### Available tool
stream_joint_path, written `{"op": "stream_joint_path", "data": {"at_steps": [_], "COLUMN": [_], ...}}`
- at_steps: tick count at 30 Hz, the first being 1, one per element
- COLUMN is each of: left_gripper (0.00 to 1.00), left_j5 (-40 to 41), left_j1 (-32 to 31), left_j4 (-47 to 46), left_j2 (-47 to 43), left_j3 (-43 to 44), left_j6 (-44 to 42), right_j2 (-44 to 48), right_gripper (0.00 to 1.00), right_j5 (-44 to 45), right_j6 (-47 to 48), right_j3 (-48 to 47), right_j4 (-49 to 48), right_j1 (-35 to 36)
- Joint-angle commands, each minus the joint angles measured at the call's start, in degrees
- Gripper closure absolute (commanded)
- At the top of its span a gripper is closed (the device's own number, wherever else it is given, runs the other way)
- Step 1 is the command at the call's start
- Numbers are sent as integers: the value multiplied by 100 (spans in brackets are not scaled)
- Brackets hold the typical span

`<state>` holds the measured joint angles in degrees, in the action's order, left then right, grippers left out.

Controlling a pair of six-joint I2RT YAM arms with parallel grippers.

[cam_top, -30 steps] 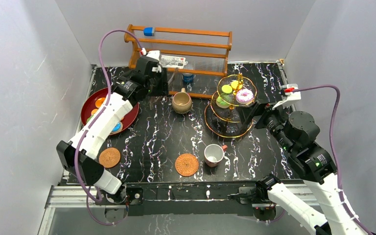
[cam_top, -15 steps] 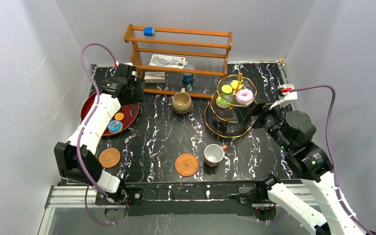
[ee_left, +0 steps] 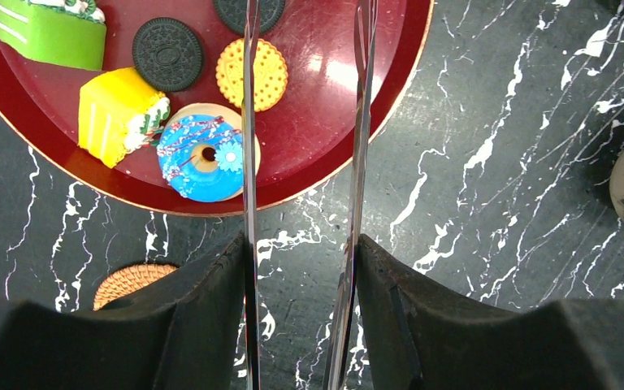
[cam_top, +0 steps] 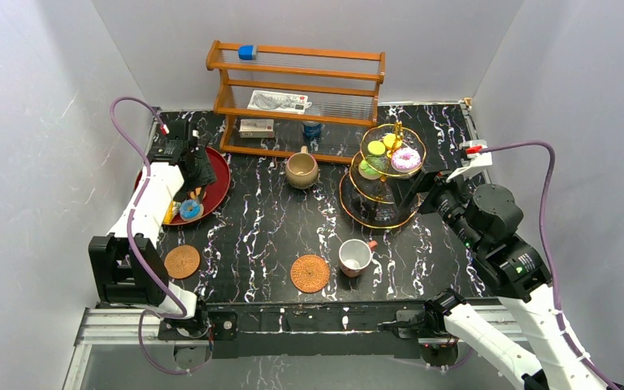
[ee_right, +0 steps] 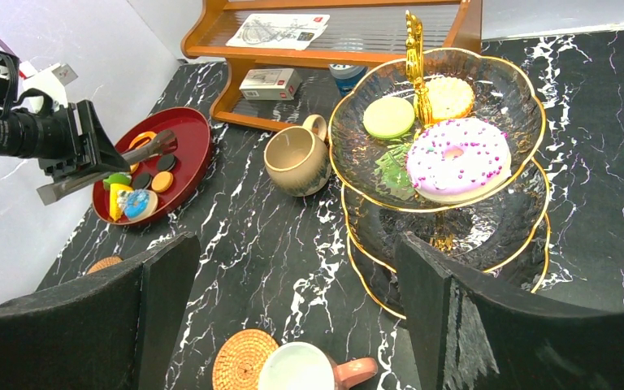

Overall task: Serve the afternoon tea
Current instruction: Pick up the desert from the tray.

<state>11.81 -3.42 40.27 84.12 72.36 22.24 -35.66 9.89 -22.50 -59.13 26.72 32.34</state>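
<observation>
red tray fills the upper left of the left wrist view, and only there do its pieces read clearly: a green cake, a yellow cake, a blue donut, dark cookies and a yellow cookie. the left gripper hangs over the tray's near rim, its thin fingers parted with nothing between them. the blue donut lies just beside one finger. a coaster peeks out at lower left, off the tray.

the right wrist view shows the stand and its top tier: a pink donut, a green macaron and an orange biscuit around the gold stem. the right gripper is spread wide and empty, near the stand's lower rim. the mug stands between tray and stand. the cup sits at the bottom edge, just beside the other coaster.

the top view shows bare marble table at centre, the rack along the far edge, and grey walls close at both sides.
</observation>
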Motion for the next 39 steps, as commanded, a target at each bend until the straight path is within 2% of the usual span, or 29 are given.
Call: {"op": "stream_joint_path", "data": {"at_steps": [1,22,39], "left_gripper": [53,50,50], "left_j5": [194,349,478], "left_j1": [118,333,333], "left_j4": [-196,-577,-542], "left_j2": [-71,436,320], "left_j3": [-123,-390,-502], "left_j6": [-66,-141,-150], "right_j2": [53,197,112], "right_gripper": [1,1,1], "right_j5": [-40,112,-10], "right_j6": [45,266,167], "right_j3": [-37,-27,58], "right_j4": [-415,-298,-484], "right_j1": [19,22,21]}}
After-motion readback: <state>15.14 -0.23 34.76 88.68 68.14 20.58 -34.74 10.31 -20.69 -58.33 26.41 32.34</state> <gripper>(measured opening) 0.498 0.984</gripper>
